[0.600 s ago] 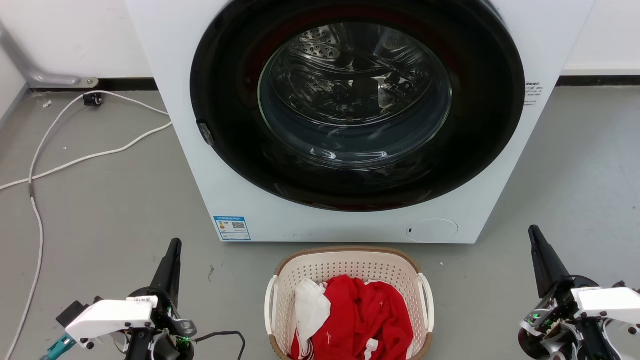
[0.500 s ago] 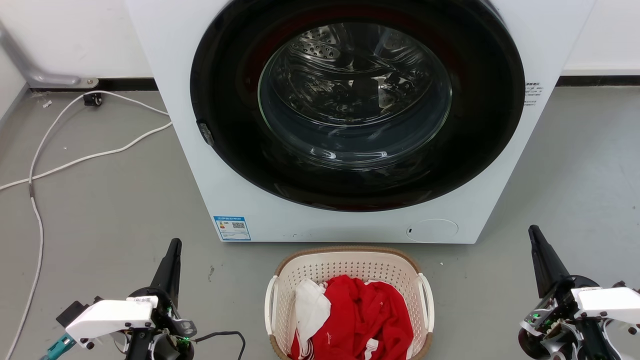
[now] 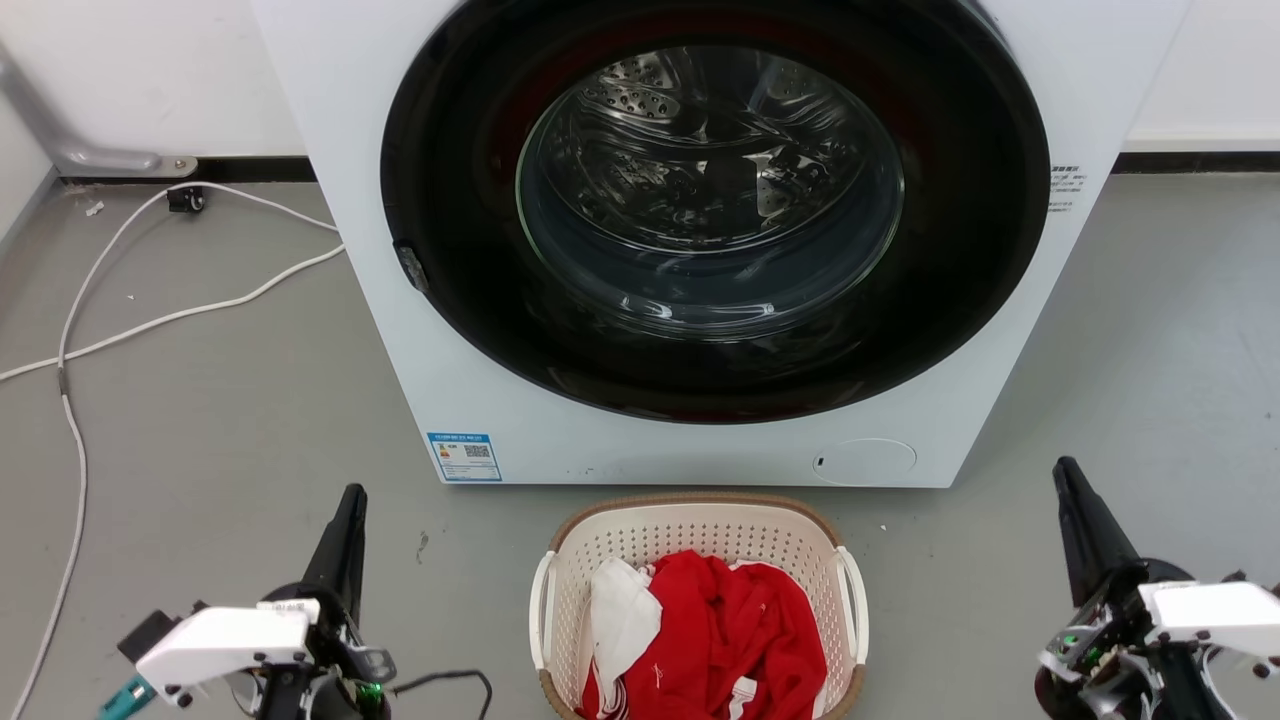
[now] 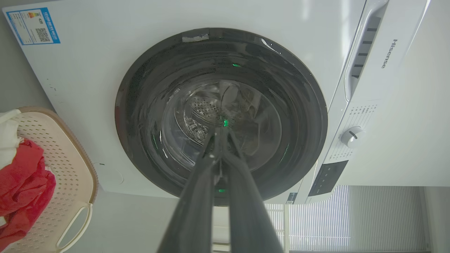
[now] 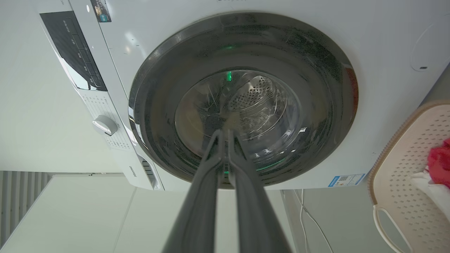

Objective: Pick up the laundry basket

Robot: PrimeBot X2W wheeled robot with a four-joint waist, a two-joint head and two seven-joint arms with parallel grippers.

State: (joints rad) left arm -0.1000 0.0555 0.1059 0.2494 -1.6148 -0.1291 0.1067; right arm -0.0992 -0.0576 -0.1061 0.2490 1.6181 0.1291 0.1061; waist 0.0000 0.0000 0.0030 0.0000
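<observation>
Your cream-white perforated plastic laundry basket with the brown woven-look rim (image 3: 700,535) sits just in front of the white front-loading washing machine (image 3: 700,455), its long axis running parallel to the machine's front. It lies between your left gripper (image 3: 350,495) and right gripper (image 3: 1063,470), about equally far from each, and both have their jaws pressed together and point at the machine. Its white side handles (image 3: 856,600) each face one arm across open grey floor (image 3: 220,420), so you'd likely spread the jaws and swing inward; only the far rim is crowded by the machine.

- Grey floor (image 3: 200,440), smooth, evenly lit.
- White wall (image 3: 150,70), with a dark baseboard (image 3: 250,168) along its foot.
- White front-loading washing machine (image 3: 440,380), dark round door.
- White cable (image 3: 150,323) loops across the floor at left.
- Slatted blinds (image 4: 351,218) in the left wrist view.
</observation>
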